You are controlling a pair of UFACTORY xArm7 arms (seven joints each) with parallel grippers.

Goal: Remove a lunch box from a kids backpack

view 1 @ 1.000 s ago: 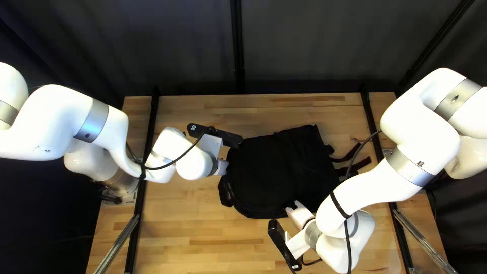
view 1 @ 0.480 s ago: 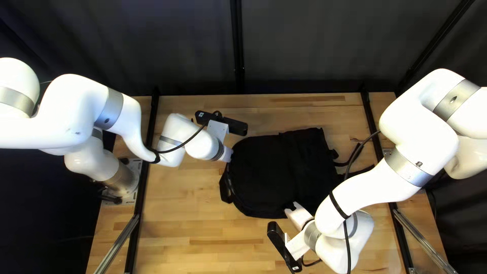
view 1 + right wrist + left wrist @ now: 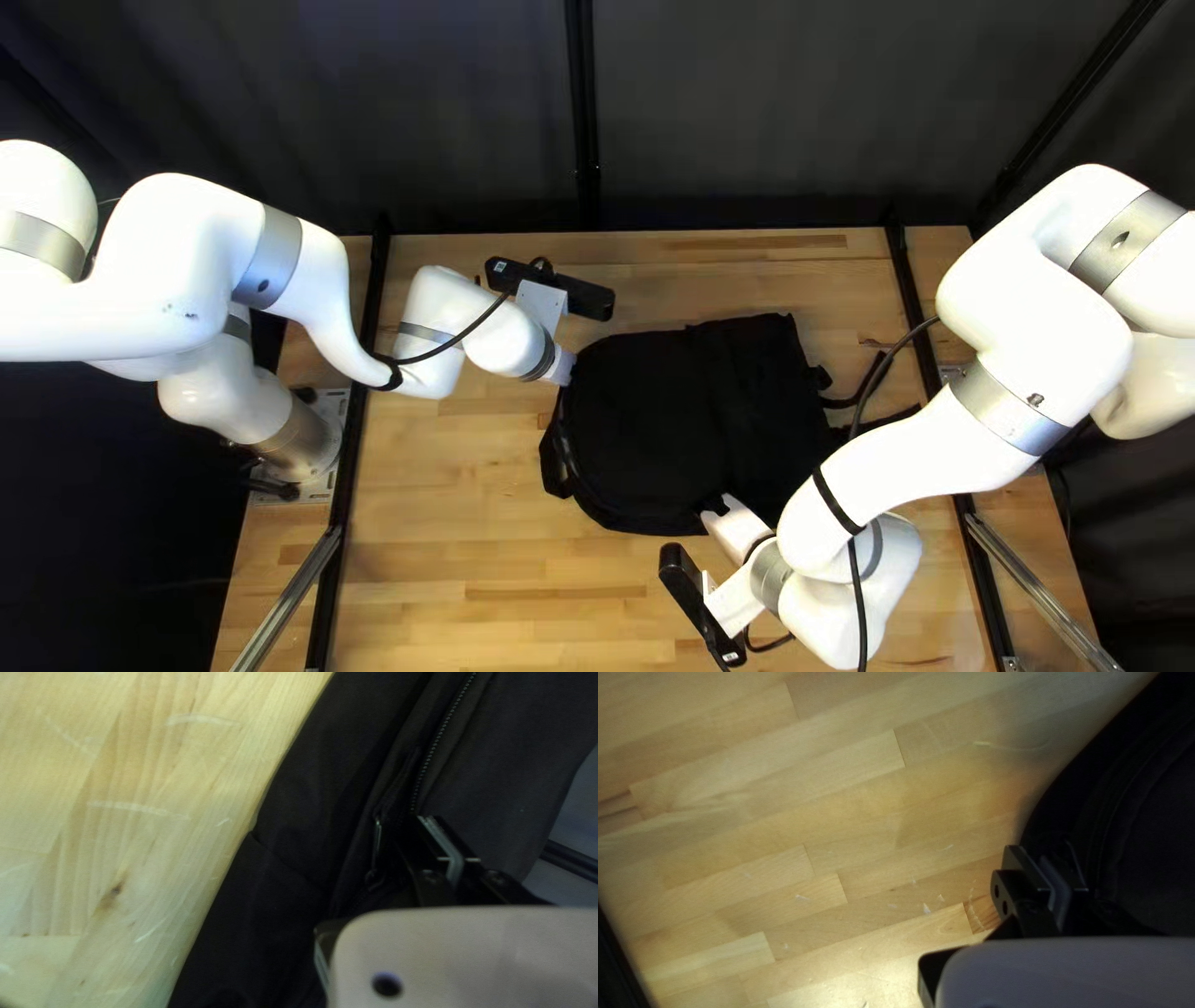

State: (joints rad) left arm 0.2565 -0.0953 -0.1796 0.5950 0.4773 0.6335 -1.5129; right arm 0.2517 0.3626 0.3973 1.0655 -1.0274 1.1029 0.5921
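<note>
Black cloth mid-table, a little nearer the right edge than the left: see the backpack (image 3: 672, 423) lying flat on the wooden table (image 3: 498, 573), rounded end toward the left edge, straps (image 3: 869, 388) trailing toward the right edge. Have the left gripper (image 3: 564, 368) at the rounded end, on the side toward the table's far edge, and the right gripper (image 3: 720, 512) against the side toward the near edge. In the left wrist view, find the left gripper (image 3: 1049, 865) closed, pads together, right at the curved rim of the bag, with bare wood on one side and dark fabric on the other. Cannot tell whether any cloth or zip is pinched at the tips. In the right wrist view, see the right gripper (image 3: 431, 821) closed as well, tips down against dark fabric; again cannot tell about a pinch. Can make out a toothed zip (image 3: 443, 729) running from ahead down to the fingertips, and a metal zip pull (image 3: 377, 840) just beside them. Notice also a black loop (image 3: 555, 463) at the bag's rounded end, black rails (image 3: 336, 548) along the table's left and right sides, and a dark curtain (image 3: 772, 112) beyond the far edge.
</note>
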